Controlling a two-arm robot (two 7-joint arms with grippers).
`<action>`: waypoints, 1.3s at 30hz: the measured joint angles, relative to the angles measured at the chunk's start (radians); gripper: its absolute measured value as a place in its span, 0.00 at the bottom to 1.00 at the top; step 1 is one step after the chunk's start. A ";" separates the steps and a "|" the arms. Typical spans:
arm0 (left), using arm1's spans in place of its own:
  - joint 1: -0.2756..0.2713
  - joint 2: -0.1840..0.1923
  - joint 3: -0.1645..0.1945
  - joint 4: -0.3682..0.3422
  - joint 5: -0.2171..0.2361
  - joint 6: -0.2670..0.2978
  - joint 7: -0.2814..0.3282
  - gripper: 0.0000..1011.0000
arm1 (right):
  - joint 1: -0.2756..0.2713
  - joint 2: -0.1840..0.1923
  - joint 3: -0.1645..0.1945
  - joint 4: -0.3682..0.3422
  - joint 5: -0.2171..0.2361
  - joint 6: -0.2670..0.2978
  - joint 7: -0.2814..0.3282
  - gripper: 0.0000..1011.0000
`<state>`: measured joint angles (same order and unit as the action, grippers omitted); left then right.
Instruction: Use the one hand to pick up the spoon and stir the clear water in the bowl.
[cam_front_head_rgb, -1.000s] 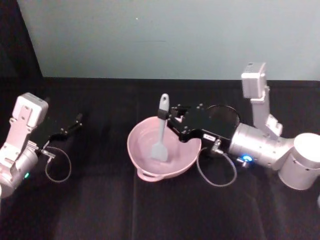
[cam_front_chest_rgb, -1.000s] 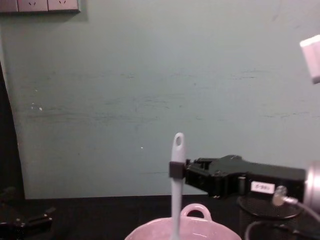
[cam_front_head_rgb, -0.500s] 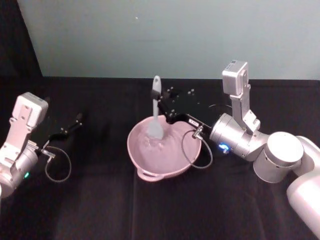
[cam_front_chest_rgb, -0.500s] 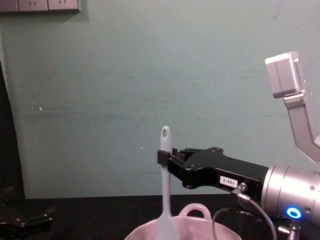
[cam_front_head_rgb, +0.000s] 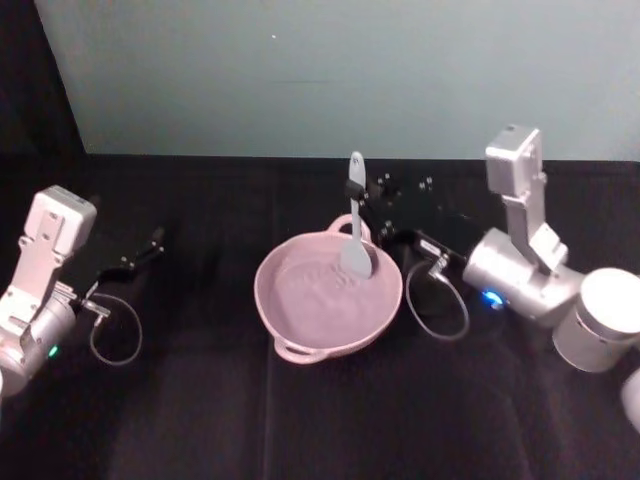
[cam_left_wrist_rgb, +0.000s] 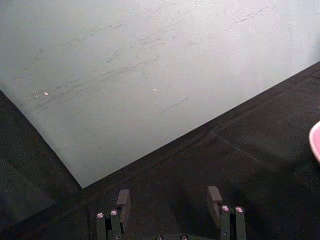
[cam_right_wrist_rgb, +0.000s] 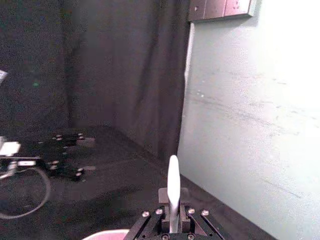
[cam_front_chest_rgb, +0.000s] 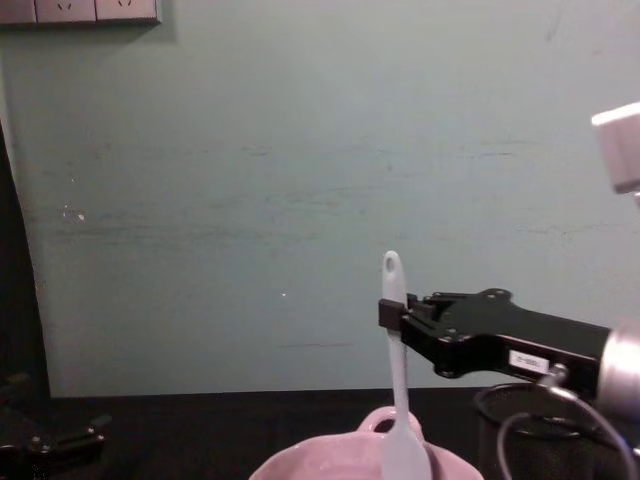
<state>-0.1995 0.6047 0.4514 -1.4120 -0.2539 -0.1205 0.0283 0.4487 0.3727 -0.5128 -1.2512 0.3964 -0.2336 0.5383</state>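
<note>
The pale pink bowl (cam_front_head_rgb: 300, 310) sits mid-table, its rim also low in the chest view (cam_front_chest_rgb: 320, 462). The white spoon (cam_front_head_rgb: 355, 230) stands nearly upright, its flat head dipped into the bowl's far right part. My right gripper (cam_front_head_rgb: 358, 189) is shut on the spoon's handle a little below the hole, reaching in from the right; the chest view shows that grip on the spoon (cam_front_chest_rgb: 396, 380) by the right gripper (cam_front_chest_rgb: 391, 313). In the right wrist view the handle (cam_right_wrist_rgb: 173, 187) rises between the jaws. My left gripper (cam_left_wrist_rgb: 169, 199) is parked at the far left, open and holding nothing.
A black wire-mesh cup (cam_front_chest_rgb: 525, 425) stands behind and to the right of the bowl, under my right wrist. A cable loop (cam_front_head_rgb: 437, 305) hangs from the right wrist beside the bowl. The light green wall (cam_front_head_rgb: 330, 70) closes off the back of the table.
My right gripper has carried the spoon across the bowl, from near its middle to its far right part. The left arm has not moved.
</note>
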 joint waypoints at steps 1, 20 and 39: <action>0.000 0.000 0.000 0.000 0.000 0.000 0.000 1.00 | -0.010 0.008 0.003 -0.016 0.004 0.005 0.006 0.11; 0.000 0.000 0.000 0.000 0.000 0.000 0.000 1.00 | -0.078 -0.052 -0.013 -0.090 0.058 0.065 0.057 0.11; 0.000 0.000 0.000 0.000 0.000 0.000 0.000 1.00 | -0.009 -0.126 0.070 0.069 -0.071 -0.051 -0.099 0.11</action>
<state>-0.1995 0.6047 0.4514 -1.4120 -0.2539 -0.1205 0.0283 0.4396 0.2469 -0.4430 -1.1820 0.3251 -0.2844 0.4397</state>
